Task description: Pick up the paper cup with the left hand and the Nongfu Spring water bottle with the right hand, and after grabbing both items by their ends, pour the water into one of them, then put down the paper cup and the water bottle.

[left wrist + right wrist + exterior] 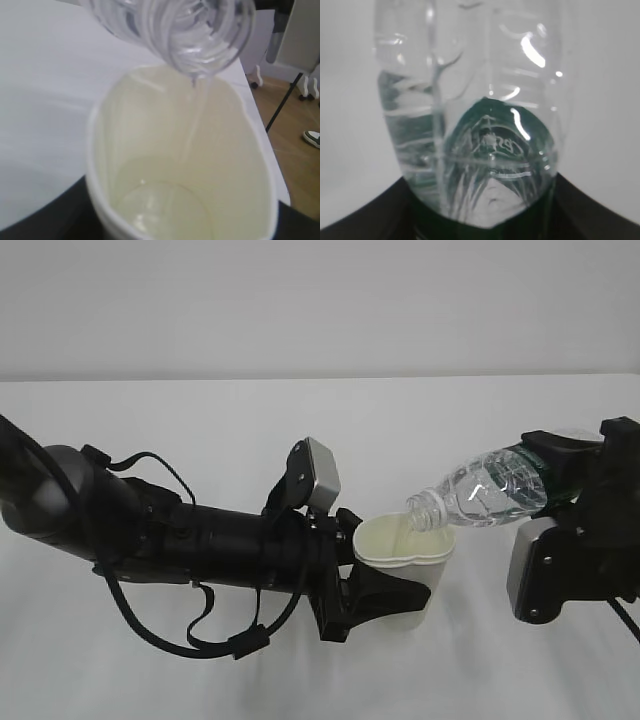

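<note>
My left gripper (398, 578) is shut on the paper cup (420, 585), squeezing its white wall so the rim is bent oval. The cup stays upright just above the table. My right gripper (566, 468) is shut on the base end of the Nongfu Spring water bottle (490, 490), which lies tilted with its open mouth over the cup's rim. In the left wrist view a thin stream of water (192, 125) falls from the bottle (200, 30) into the cup (240, 165), where a shallow pool lies at the bottom. The right wrist view shows the bottle (475, 125) from its base, between black fingers (365, 222).
The white table (200, 670) runs back to a pale wall. In the left wrist view the table's right edge (265, 145) gives onto a wooden floor with a chair base (257, 80) and a shoe (312, 137).
</note>
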`<state>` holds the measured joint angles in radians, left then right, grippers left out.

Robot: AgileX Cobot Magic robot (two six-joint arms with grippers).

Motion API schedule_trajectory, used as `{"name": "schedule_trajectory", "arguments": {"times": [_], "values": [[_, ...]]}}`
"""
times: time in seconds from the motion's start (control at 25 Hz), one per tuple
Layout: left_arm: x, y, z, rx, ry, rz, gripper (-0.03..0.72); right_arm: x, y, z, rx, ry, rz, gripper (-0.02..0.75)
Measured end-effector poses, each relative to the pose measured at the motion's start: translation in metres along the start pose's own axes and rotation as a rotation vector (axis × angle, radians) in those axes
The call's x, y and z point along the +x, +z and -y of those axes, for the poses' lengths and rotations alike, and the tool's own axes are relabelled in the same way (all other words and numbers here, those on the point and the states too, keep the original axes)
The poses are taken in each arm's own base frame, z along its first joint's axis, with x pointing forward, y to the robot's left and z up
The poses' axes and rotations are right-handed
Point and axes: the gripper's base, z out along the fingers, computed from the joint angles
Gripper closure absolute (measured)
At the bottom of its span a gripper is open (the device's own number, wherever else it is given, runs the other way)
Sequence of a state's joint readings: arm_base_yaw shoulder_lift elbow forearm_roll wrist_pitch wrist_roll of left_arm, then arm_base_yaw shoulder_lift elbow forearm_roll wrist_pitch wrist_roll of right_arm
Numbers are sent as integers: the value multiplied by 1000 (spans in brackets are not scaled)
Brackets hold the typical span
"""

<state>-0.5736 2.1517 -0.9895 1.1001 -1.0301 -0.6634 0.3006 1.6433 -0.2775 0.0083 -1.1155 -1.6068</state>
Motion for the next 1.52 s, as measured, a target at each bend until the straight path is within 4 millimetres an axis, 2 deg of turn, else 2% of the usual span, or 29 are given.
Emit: {"name": "schedule_trajectory", "arguments": {"times": [1.52], "values": [[2, 0, 2, 17, 15, -19, 249, -1, 0, 0, 0, -14, 7, 330]]}}
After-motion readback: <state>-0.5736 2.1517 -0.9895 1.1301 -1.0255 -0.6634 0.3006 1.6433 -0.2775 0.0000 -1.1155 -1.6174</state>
